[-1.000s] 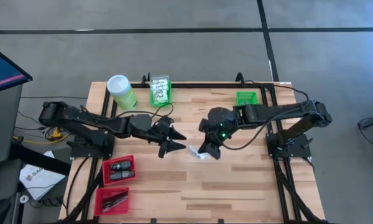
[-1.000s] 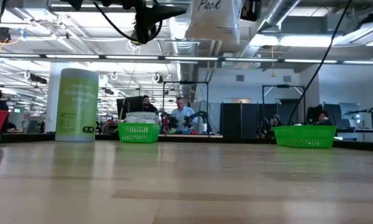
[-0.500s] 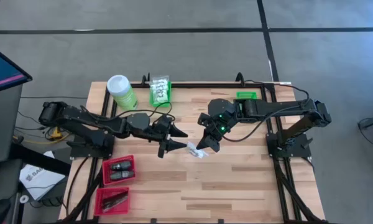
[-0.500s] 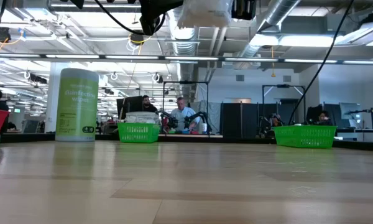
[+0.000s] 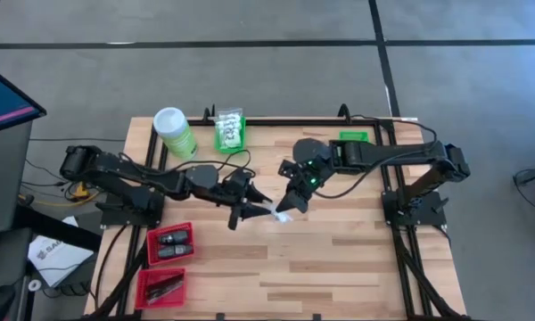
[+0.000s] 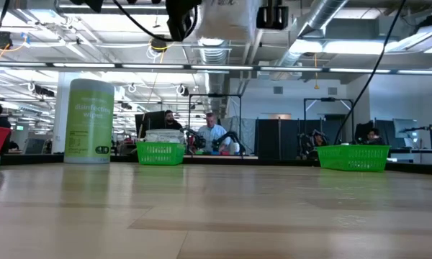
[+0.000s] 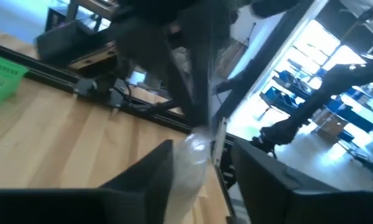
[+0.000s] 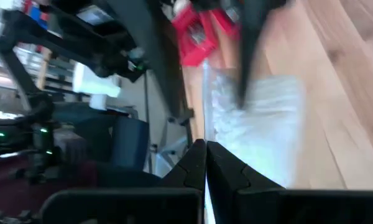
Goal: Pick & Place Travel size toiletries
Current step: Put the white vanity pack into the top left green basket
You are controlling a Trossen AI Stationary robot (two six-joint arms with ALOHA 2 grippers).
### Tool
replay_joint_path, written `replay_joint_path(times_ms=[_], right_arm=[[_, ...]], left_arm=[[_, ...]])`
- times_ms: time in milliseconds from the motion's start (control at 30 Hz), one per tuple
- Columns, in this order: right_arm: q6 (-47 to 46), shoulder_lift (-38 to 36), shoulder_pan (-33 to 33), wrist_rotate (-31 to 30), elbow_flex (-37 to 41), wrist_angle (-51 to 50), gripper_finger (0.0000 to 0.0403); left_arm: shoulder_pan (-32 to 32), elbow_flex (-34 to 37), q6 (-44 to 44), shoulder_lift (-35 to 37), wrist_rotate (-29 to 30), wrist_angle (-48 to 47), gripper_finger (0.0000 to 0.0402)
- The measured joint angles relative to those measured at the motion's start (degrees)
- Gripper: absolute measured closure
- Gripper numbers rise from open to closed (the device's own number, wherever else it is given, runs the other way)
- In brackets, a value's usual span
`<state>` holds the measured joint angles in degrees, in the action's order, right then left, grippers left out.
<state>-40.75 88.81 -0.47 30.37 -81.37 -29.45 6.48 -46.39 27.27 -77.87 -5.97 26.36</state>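
From above, we see the right claw point(image 5: 285, 212) pinched shut on a white packet point(image 5: 279, 215), held above mid-worktop point(image 5: 339, 259); the left claw point(image 5: 252, 207) faces it with fingers spread around the packet's near end.

At table height, both wrists hang overhead.

In the left wrist view, the packet point(image 7: 189, 168) sits between our fingers point(image 7: 146, 177): we should close squarely before the right lets go.

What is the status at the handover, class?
Right end effector shut on white packet, mid-table, in the air. Left end effector closing around packet's other end. Nothing in the way.
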Motion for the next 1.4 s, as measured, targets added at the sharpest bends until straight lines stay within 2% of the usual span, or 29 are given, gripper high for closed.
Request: replay_joint_path(times_ms=[233, 300, 400, 500, 800, 1067, 1167, 1267, 1333, 1400], right_arm=[[0.5, 0.9, -0.6, 0.0, 0.0, 1.7, 0.0403], [1.2, 0.8, -1.1, 0.3, -0.1, 3.6, 0.0403], [1.1, 0.8, -2.7, 3.1, -0.1, 5.1, 0.0395], [0.8, 0.8, -4.9, 3.0, -2.0, 4.9, 0.0375], [3.1, 0.8, -12.2, 12.4, -8.1, 3.3, 0.0309], [7.9, 0.7, -18.1, 15.7, -12.3, 1.2, 0.0291], [10.8, 0.8, -21.3, 16.0, -12.3, 0.0, 0.0289], [12.8, 1.6, -24.3, 16.1, -12.2, 0.2, 0.0290], [12.9, 2.9, -26.2, 17.1, -12.3, 1.9, 0.0290], [11.3, 5.0, -27.1, 21.8, -12.4, 4.5, 0.0290]], left_arm=[[0.0, 0.0, 0.4, 0.0, -1.4, 0.5, 0.0374], [-0.1, 0.0, 2.2, 0.0, -1.5, 1.0, 0.0390], [0.0, 0.0, 4.6, 0.1, -1.4, 1.1, 0.0396], [0.0, 0.0, 6.2, 0.3, -1.3, -0.1, 0.0398], [-3.2, 0.0, 7.5, 2.6, 5.3, -6.3, 0.0400], [-8.1, 0.3, 8.0, 5.4, 1.1, -7.9, 0.0400], [-11.5, 0.3, 7.3, 7.2, 1.4, -11.9, 0.0401], [-15.6, 0.3, 6.0, 8.1, 0.6, -12.0, 0.0401], [-18.2, 0.3, 5.9, 9.0, -2.3, -11.7, 0.0401], [-20.2, 0.2, 5.9, 9.4, -5.8, -11.7, 0.0401]])
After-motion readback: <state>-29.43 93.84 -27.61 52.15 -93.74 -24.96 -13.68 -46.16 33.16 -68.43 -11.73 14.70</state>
